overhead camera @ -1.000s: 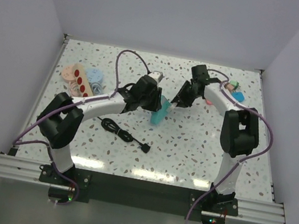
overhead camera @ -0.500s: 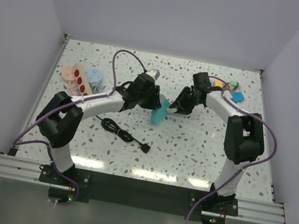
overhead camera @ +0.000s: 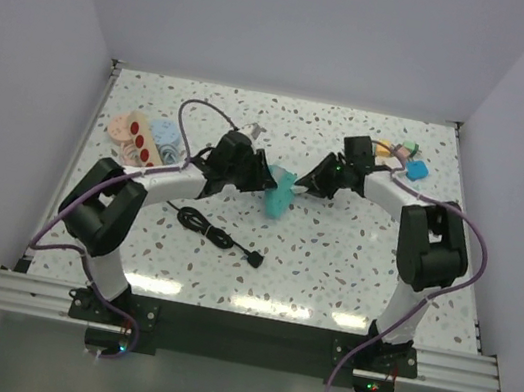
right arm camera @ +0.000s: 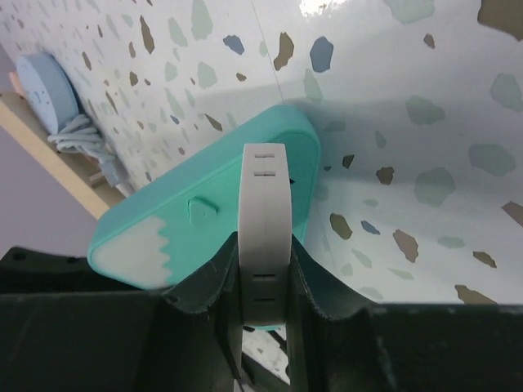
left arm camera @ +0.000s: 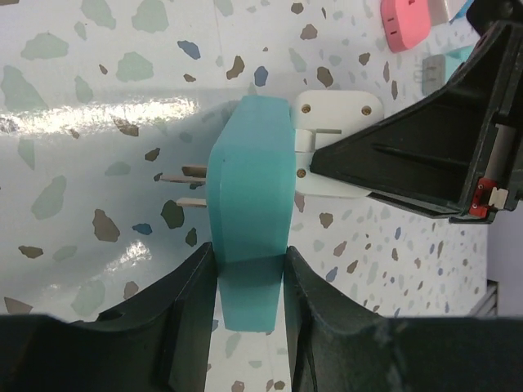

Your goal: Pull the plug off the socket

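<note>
The socket (overhead camera: 280,192) is a teal block with three metal prongs, raised a little above the table mid-field. My left gripper (overhead camera: 263,181) is shut on its near end, and both fingers press the teal sides (left arm camera: 249,196). A white plug (left arm camera: 335,122) sits in the socket's face. My right gripper (overhead camera: 309,186) comes in from the right and is shut on that plug (right arm camera: 265,212), one finger on each flat side. Behind the plug in the right wrist view lies the teal socket (right arm camera: 204,204).
A pale wooden strip with red round faces (overhead camera: 140,139) and a blue disc (overhead camera: 165,130) lie at the far left. A coiled black cable (overhead camera: 215,231) lies in front of the left arm. Coloured blocks (overhead camera: 406,158) sit at the back right, and a pink one (left arm camera: 406,20) lies nearby.
My right gripper closed on the white plug. My left arm shifted slightly left and lower, still holding the teal socket.
</note>
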Robot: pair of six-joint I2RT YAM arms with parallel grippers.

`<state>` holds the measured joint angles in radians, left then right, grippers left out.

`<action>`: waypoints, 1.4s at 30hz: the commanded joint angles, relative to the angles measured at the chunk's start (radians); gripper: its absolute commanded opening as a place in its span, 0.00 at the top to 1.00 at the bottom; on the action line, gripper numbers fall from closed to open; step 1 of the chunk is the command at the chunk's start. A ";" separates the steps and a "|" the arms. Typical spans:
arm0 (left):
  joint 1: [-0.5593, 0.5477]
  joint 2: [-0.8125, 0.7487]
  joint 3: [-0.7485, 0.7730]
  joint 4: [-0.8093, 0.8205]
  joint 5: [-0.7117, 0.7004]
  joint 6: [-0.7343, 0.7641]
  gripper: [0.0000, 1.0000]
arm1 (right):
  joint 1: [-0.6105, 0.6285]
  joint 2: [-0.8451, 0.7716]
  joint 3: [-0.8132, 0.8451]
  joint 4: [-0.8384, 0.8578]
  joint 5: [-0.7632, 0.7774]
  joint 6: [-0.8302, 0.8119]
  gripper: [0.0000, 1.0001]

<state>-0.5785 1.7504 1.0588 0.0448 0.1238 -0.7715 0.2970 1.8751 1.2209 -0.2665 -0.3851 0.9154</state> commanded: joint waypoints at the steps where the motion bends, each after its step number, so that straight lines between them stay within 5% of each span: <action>1: 0.092 -0.022 -0.082 0.069 -0.033 -0.098 1.00 | -0.054 -0.073 -0.047 0.027 -0.061 0.030 1.00; 8: 0.160 -0.034 -0.166 0.067 -0.073 -0.094 1.00 | -0.185 -0.159 -0.005 -0.032 -0.202 -0.062 1.00; 17: 0.161 -0.061 -0.140 0.046 -0.112 -0.060 1.00 | -0.190 -0.186 0.019 -0.108 -0.255 -0.136 1.00; 23: 0.161 -0.057 -0.073 0.163 0.098 0.001 1.00 | -0.190 -0.159 0.028 -0.080 -0.300 -0.167 1.00; 25: 0.161 -0.028 -0.022 0.185 0.170 0.053 0.82 | -0.190 -0.130 0.075 -0.095 -0.362 -0.191 1.00; 26: 0.163 -0.016 -0.005 0.187 0.221 0.072 0.55 | -0.190 -0.093 0.104 -0.161 -0.379 -0.246 1.00; 27: 0.166 -0.011 0.010 0.182 0.240 0.092 0.41 | -0.188 -0.073 0.159 -0.190 -0.415 -0.280 1.00; 29: 0.183 0.021 0.058 0.176 0.354 0.150 0.23 | -0.188 -0.025 0.212 -0.296 -0.457 -0.381 1.00; 42: 0.244 0.179 0.199 0.110 0.954 0.365 0.14 | -0.066 -0.008 0.315 -0.517 -0.574 -0.691 1.00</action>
<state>-0.3347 1.9076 1.2182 0.1677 0.8772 -0.4980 0.1825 1.8824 1.4921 -0.7136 -0.8452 0.3126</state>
